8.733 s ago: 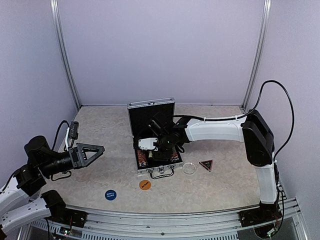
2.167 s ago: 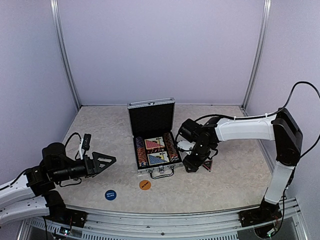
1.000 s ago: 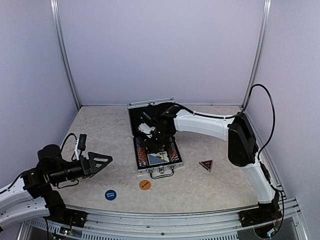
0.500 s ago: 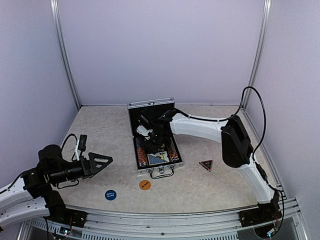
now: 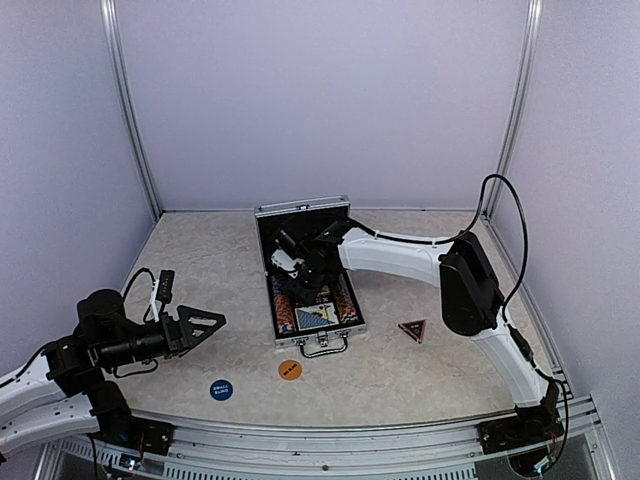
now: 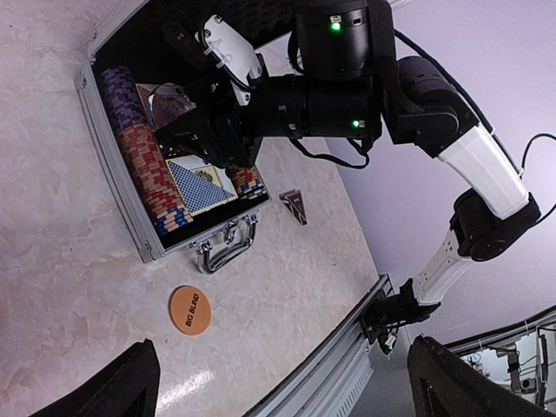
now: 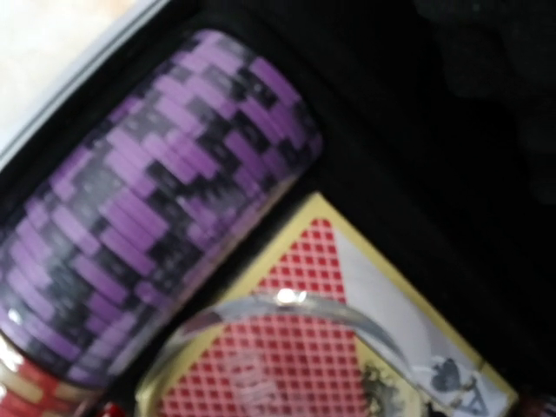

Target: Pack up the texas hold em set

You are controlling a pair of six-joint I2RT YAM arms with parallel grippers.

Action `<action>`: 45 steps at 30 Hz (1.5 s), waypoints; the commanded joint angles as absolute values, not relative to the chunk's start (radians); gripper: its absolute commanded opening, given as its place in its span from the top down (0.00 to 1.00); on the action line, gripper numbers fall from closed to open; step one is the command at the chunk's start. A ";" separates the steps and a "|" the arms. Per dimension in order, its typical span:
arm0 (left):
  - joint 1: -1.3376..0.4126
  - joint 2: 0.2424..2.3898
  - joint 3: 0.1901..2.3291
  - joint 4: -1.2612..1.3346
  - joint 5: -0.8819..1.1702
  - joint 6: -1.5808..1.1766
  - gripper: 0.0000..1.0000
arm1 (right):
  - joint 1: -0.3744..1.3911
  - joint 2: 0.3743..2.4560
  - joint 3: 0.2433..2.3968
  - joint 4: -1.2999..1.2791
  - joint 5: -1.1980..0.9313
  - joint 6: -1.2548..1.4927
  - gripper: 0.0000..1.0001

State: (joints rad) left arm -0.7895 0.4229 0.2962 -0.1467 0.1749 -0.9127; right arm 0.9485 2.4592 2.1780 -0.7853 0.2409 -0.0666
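The silver briefcase [image 5: 300, 211] lies open mid-table with its black-lined lid upright. Rows of striped poker chips [image 6: 146, 165] flank a blue card deck [image 6: 201, 182] and a red deck [image 7: 304, 356]. My right gripper [image 5: 298, 280] reaches into the case's far end, opening around the clear disc [image 7: 287, 306], which is just above the red deck beside the purple chips [image 7: 148, 217]. Its fingers are out of the right wrist view. On the table lie the orange disc [image 5: 290, 370], the blue disc [image 5: 221, 390] and the dark triangle [image 5: 412, 329]. My left gripper [image 5: 205, 325] hovers open at the left.
The case's metal handle [image 6: 224, 252] faces the near edge. A metal rail [image 5: 330, 440] runs along the table's front. Purple walls and upright posts [image 5: 132, 110] close off the back and sides.
The clear disc is gone from the table right of the case; my right arm carried it into the case and over the last second edged slightly left. The left arm has moved lower.
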 commanded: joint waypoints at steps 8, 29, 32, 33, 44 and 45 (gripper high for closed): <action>-0.796 0.436 0.304 -0.138 0.164 -0.905 0.01 | 0.946 2.462 2.207 -0.765 0.223 -0.087 0.34; -0.796 0.431 0.297 -0.132 0.167 -0.907 0.01 | 0.946 2.282 2.081 -0.792 0.262 -0.039 0.18; -0.796 0.433 0.292 -0.124 0.170 -0.906 0.01 | 0.946 2.236 2.025 -0.784 0.261 -0.041 0.16; -0.796 0.434 0.290 -0.120 0.172 -0.906 0.01 | 0.948 2.235 2.021 -0.794 0.256 -0.044 0.16; -0.796 0.429 0.286 -0.123 0.176 -0.907 0.01 | 0.957 2.258 1.944 -0.825 0.284 -0.035 0.63; -0.796 0.427 0.285 -0.125 0.175 -0.908 0.01 | 0.956 2.259 1.942 -0.825 0.280 -0.035 0.64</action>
